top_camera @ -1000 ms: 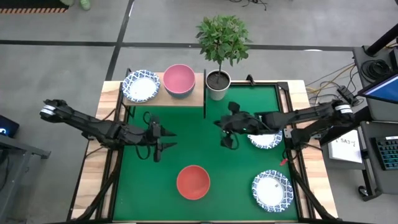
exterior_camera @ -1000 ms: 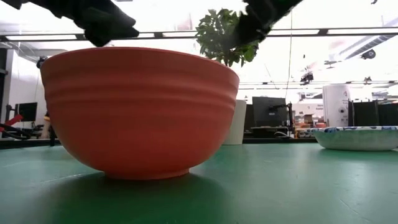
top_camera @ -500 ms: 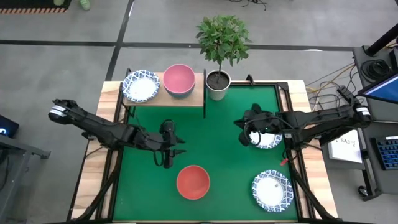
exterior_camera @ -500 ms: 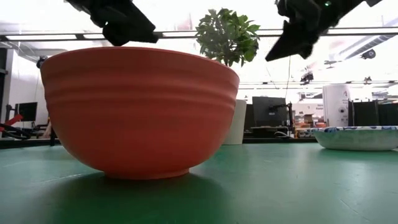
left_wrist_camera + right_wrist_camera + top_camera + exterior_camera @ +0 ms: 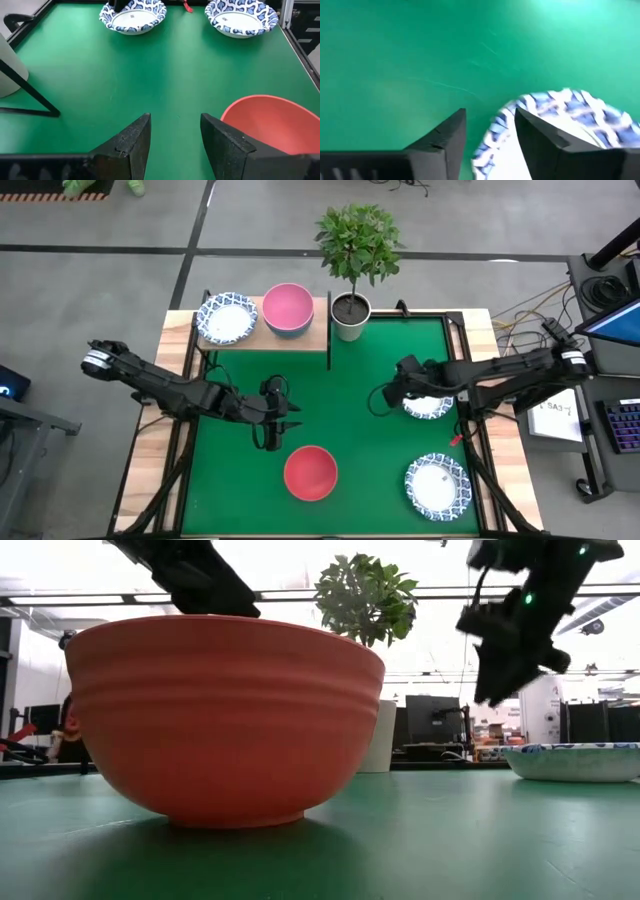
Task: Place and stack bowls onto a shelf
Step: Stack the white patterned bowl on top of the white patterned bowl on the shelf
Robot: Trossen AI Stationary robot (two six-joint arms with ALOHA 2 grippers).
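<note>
Still in the air, the right gripper (image 5: 490, 135), jaws parted and empty, nears the patterned bowl's (image 5: 428, 405) rim at the mat's three o'clock — a shallow bite could tip it. Left gripper (image 5: 175, 145), open, hovers by the red bowl (image 5: 310, 472) at six; the shelf (image 5: 310, 338) waits at eleven.

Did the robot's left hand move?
Yes. The left hand has moved right and down the high view, closer to the red bowl.

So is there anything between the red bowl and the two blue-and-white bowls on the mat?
No. In the left wrist view, only bare green mat lies between the red bowl and the two patterned bowls.
</note>
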